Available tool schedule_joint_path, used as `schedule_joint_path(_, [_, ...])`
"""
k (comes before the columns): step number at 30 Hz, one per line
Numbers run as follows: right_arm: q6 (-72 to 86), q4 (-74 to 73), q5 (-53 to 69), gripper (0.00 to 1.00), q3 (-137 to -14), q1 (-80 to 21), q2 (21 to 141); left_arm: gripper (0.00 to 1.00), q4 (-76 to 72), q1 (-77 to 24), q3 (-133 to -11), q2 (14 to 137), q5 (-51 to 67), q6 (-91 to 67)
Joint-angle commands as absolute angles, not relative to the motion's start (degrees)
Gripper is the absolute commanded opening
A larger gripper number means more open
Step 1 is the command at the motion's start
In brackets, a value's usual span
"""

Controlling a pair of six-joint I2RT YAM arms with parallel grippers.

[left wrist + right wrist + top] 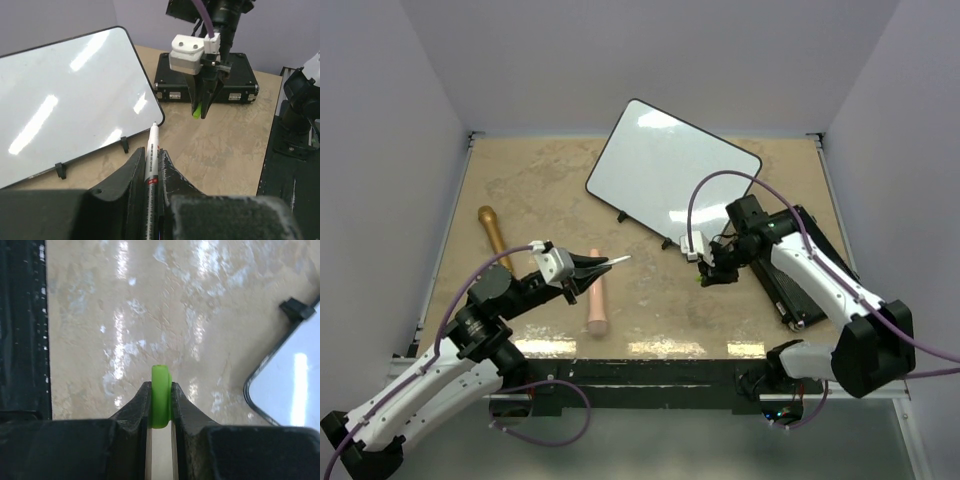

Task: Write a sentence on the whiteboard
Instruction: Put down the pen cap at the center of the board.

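The surface (540,180) is a beige board with a pale, stone-like pattern, closed in by light walls on three sides. Four things lie on it. The whiteboard (670,165) rests at the far middle on small black feet, turned at an angle to the edges. A flat black case (790,300) lies at the right, just beside the whiteboard's near right corner. A golden stick (492,232) lies at the left, and a pink cylinder (596,295), perhaps a handle, lies near the front edge, well apart from the whiteboard.
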State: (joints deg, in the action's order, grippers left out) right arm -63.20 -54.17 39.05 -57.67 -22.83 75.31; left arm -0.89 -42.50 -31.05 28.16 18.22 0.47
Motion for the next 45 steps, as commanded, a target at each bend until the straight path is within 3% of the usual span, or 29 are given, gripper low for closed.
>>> schedule_joint_path(1, [-55.73, -45.72, 27.78, 0.0, -54.94, -21.63, 70.14, 0.0, -6.85, -42.28, -29.09, 29.01, 14.95, -2.81])
schedule_joint_path(12, [-45.18, -38.59, 18.29, 0.02, -49.13, -17.76, 64.95, 0.0, 2.81, -42.36, -31.73, 25.23, 2.99, -0.35])
schedule_joint_path(27, [-44.56, -33.76, 14.6, 0.08, -45.18, -13.18, 69.42, 0.0, 3.6, -42.28, -30.67, 23.11, 0.18, -0.35])
schedule_joint_path(30, [-43.69, -30.08, 12.23, 0.13, -43.68, -13.18, 72.94, 0.0, 3.78, -42.36, -30.67, 23.47, 0.17, -0.35])
schedule_joint_path(33, [-41.66, -27.52, 10.9, 0.26, -44.03, -13.18, 75.67, 0.0, 3.87, -42.28, -30.67, 23.64, 0.09, -0.26])
schedule_joint_path(37, [-40.25, -28.03, 10.8, 0.58, -46.66, -12.05, 76.12, 0.0, 4.04, -42.36, -30.67, 23.82, -1.58, -0.35])
schedule_joint_path(38, [-40.6, -28.91, 11.51, 0.62, -47.45, -11.52, 75.33, 0.0, 4.04, -42.28, -30.67, 23.82, -1.58, -0.35])
schedule_joint_path(40, [-41.39, -32.51, 14.83, 0.68, -50.69, -9.07, 74.1, 0.0, 4.04, -42.36, -30.67, 23.73, -1.93, -0.35])
schedule_joint_path(45, [-39.56, -37.44, 25.12, 0.73, -60.62, -2.56, 71.54, 0.0, 3.34, -42.28, -30.32, 23.12, -2.81, -0.26])
